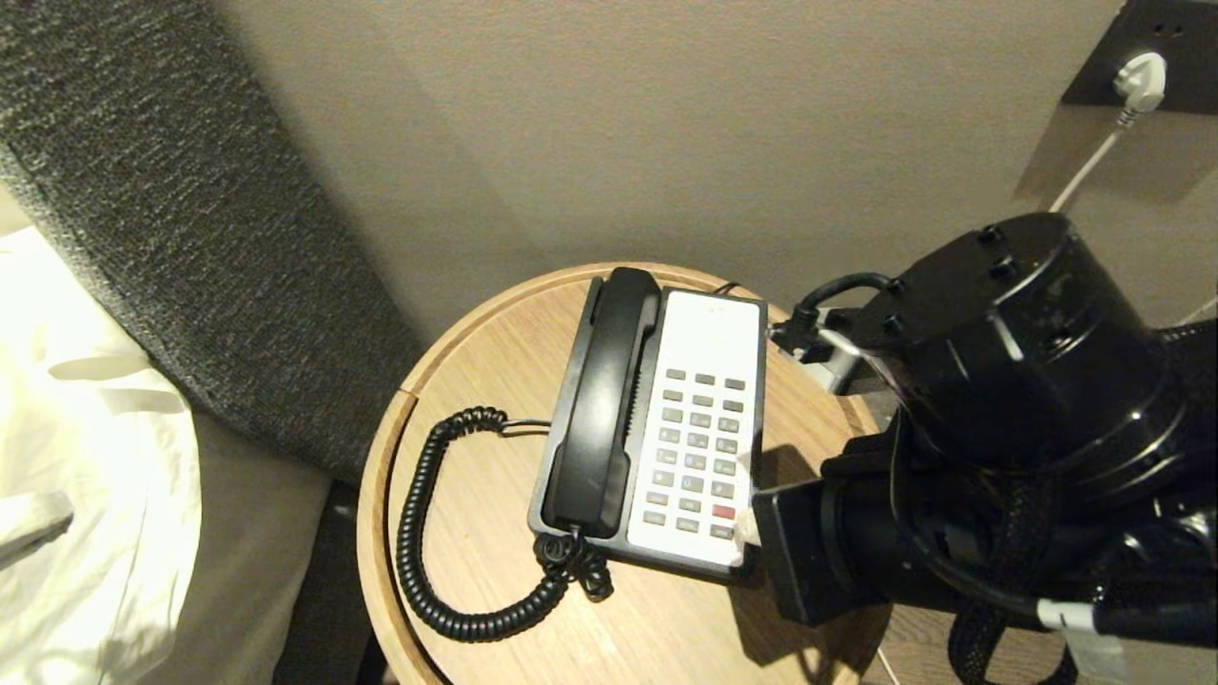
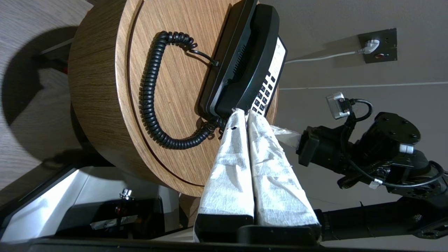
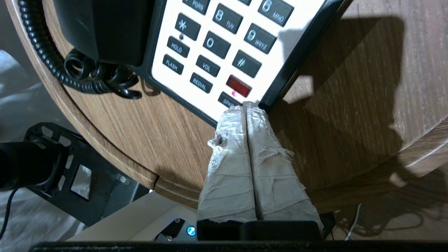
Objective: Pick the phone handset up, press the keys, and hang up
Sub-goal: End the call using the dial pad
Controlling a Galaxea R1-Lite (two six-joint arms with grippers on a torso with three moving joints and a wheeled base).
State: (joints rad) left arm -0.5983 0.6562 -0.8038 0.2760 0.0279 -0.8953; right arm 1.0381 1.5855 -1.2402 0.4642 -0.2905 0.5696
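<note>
Two pincers show up on my screens, and both have their fingers pressed together with nothing between them. On the far left I see white bedding (image 1: 86,457) and a grey padded headboard (image 1: 181,219). Next comes the round wooden bench (image 1: 476,381). The black curly cord (image 1: 428,533) lies in a big loop on the bench's left side. The phone handset (image 1: 599,400) lies flat in its cradle on the left part of the phone base (image 1: 699,438), near the middle of the bench. The left pincer (image 2: 244,112) is out past the near edge of the bench, its tips pointing at the near end of the handset; I cannot tell if they touch it. The right pincer (image 3: 246,106) is at the near right corner of the phone base, its tips by the lowest keys (image 3: 227,99). On the wall at the far right, a white plug (image 1: 1140,81) sits in a socket.
</note>
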